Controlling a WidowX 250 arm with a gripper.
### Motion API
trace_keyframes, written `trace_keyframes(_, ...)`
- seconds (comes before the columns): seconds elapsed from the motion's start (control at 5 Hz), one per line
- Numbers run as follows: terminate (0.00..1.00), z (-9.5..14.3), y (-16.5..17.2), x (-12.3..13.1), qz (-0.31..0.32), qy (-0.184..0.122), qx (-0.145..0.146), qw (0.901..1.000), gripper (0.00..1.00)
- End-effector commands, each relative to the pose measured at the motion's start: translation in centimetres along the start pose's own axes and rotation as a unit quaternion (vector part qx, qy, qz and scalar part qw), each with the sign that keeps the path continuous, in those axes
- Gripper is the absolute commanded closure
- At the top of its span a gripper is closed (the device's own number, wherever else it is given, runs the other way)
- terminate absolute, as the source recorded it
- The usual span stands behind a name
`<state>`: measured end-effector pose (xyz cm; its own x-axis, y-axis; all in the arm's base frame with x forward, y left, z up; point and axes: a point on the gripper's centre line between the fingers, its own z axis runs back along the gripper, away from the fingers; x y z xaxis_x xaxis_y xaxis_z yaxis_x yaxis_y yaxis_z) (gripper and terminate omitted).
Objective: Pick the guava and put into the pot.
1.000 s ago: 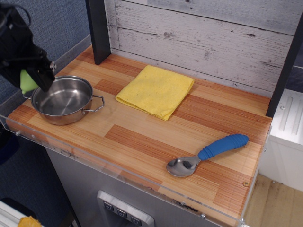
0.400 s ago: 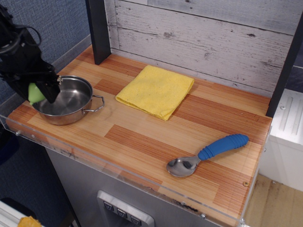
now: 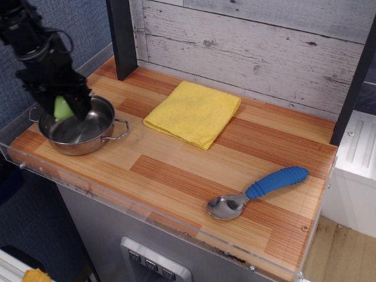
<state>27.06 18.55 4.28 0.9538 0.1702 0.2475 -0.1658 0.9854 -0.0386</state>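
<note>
The shiny steel pot (image 3: 88,138) with two wire loop handles stands at the left end of the wooden tabletop. My black gripper (image 3: 63,109) hangs over the pot's left half, just above its rim. It is shut on the light-green guava (image 3: 61,108), which shows between the fingers above the pot's inside. The guava is held in the air and does not rest on the pot's bottom.
A folded yellow cloth (image 3: 194,113) lies behind the middle of the table. A spoon with a blue handle (image 3: 258,189) lies at the front right. A black post (image 3: 123,35) stands behind the pot. A clear rail (image 3: 147,217) runs along the front edge.
My gripper has moved right and a little down with the guava, from outside the pot's left rim to over the pot's inside. Pot, cloth and spoon have not moved.
</note>
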Motion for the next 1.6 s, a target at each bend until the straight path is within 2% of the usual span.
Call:
trace_keyframes(0.0,0.0,0.5,-1.4,0.2,-0.028,-0.001,0.003,0.9996,1.0)
trace_keyframes(0.4,0.0,-0.5,-5.1,0.3,-0.042,0.017,0.0,0.9989,1.0)
trace_keyframes(0.6,0.0,-1.1,-5.3,0.6,-0.052,0.02,0.001,0.9985,1.0)
trace_keyframes(1.0,0.0,-0.6,-5.6,0.3,-0.039,0.02,-0.003,0.999,1.0)
trace_keyframes(1.2,0.0,-1.0,-5.9,0.1,-0.036,0.027,-0.006,0.999,1.0)
trace_keyframes(1.4,0.0,-1.5,-5.9,-0.5,-0.023,0.047,-0.009,0.9986,1.0)
